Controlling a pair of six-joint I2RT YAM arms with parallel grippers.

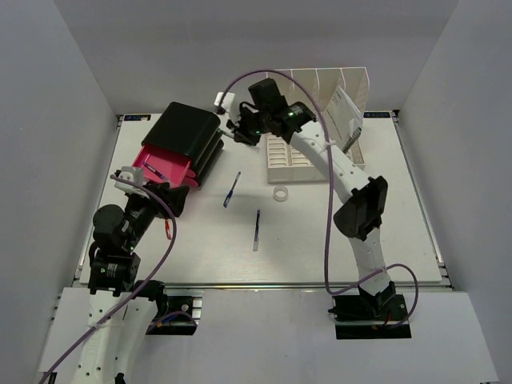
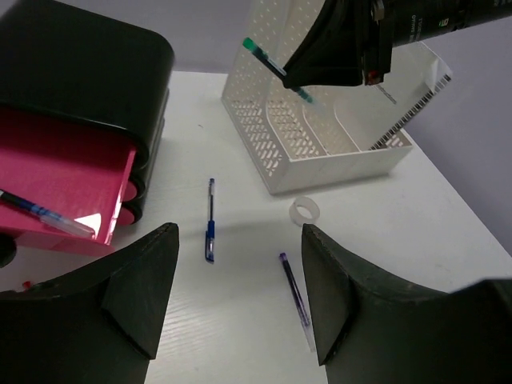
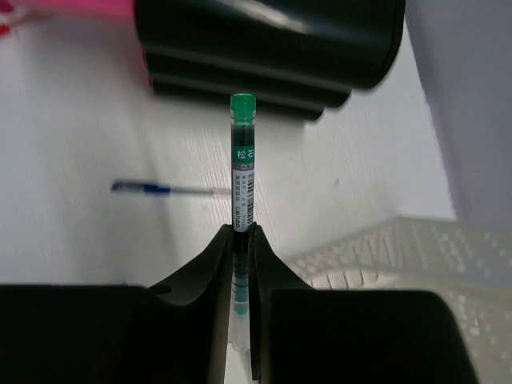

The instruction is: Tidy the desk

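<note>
The desk [image 1: 336,248] is a white tabletop. My right gripper [image 3: 242,232] is shut on a green pen [image 3: 242,160] that sticks out past the fingertips. It hovers between the black drawer unit [image 1: 192,132] and the white file rack [image 1: 320,120], and also shows in the left wrist view [image 2: 308,80] with the green pen [image 2: 272,66]. My left gripper [image 2: 240,296] is open and empty, high over the desk beside the open pink drawer [image 1: 164,166]. A blue pen [image 1: 232,190], a purple pen [image 1: 257,230] and a clear tape roll [image 1: 280,194] lie mid-desk.
The pink drawer [image 2: 64,176] holds a pen [image 2: 44,212]. The blue pen [image 2: 210,220], purple pen [image 2: 294,294] and tape roll [image 2: 305,211] lie ahead of my left gripper. A small red thing [image 1: 168,230] lies near the left arm. Grey walls surround the desk.
</note>
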